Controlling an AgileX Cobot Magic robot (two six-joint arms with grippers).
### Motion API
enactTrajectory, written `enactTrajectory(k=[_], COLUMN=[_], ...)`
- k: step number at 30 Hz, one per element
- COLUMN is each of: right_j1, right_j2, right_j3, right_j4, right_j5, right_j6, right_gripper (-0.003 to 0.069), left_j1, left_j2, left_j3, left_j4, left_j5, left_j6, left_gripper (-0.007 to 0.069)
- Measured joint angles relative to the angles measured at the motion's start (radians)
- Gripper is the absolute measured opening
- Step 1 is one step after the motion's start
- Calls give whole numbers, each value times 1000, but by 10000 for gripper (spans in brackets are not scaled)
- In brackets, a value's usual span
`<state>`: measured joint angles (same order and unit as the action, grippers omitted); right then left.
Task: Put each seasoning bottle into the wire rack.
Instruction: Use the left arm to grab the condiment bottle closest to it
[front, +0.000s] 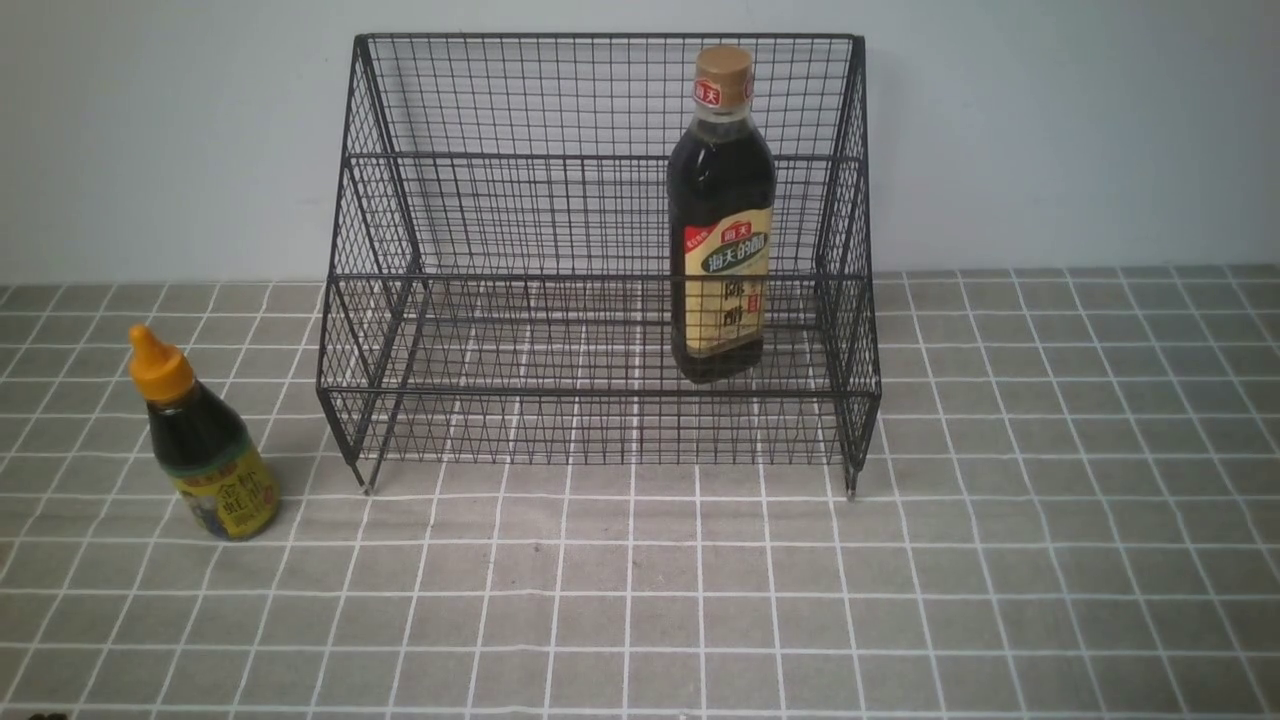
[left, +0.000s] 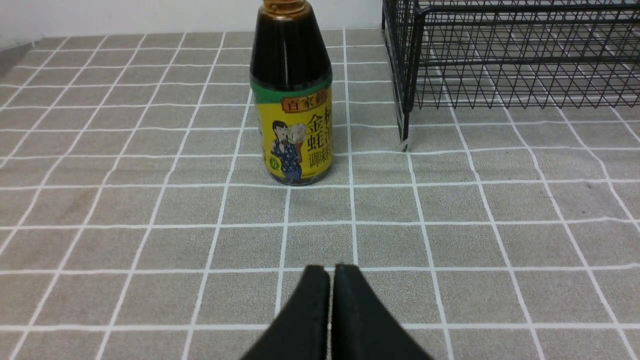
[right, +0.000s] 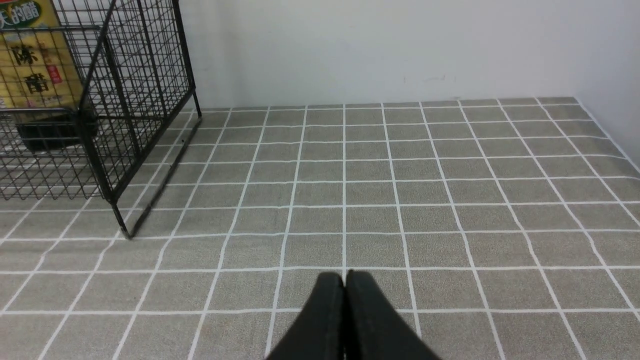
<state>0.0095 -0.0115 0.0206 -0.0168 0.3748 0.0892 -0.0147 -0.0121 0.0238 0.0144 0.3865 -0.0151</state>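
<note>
The black wire rack (front: 600, 270) stands at the back of the table. Inside its lower tier, toward the right side, the tall seasoning bottle (front: 722, 215) with tan cap and cream label stands upright; its label (right: 30, 55) shows through the rack mesh (right: 130, 90) in the right wrist view. The short seasoning bottle (front: 200, 440) with orange nozzle and yellow label stands on the cloth left of the rack. My left gripper (left: 330, 272) is shut and empty, a few tiles short of the short bottle (left: 292, 95), near the rack's corner (left: 405, 75). My right gripper (right: 345, 277) is shut and empty, right of the rack.
A grey tablecloth (front: 700, 600) with a white grid covers the table. A pale wall (front: 1050, 130) rises right behind the rack. In the right wrist view the cloth ends at a side wall (right: 620, 75).
</note>
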Motion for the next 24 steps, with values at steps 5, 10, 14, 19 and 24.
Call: enactTrajectory(k=[5,10,14,19,24], right_j1=[0,0,0,0,0], right_j2=[0,0,0,0,0], right_j3=[0,0,0,0,0], right_j4=[0,0,0,0,0], right_j5=[0,0,0,0,0], right_j6=[0,-1,-1,-1,-1], right_gripper=[-13,-13,-13,-13,-13], left_j1=[0,0,0,0,0], left_j2=[0,0,0,0,0], left_j3=[0,0,0,0,7], left_j4=[0,0,0,22,43], left_j5=[0,0,0,-1,-140], left_j6=[0,0,0,6,-4], left_gripper=[-7,-7,-7,-7,-7])
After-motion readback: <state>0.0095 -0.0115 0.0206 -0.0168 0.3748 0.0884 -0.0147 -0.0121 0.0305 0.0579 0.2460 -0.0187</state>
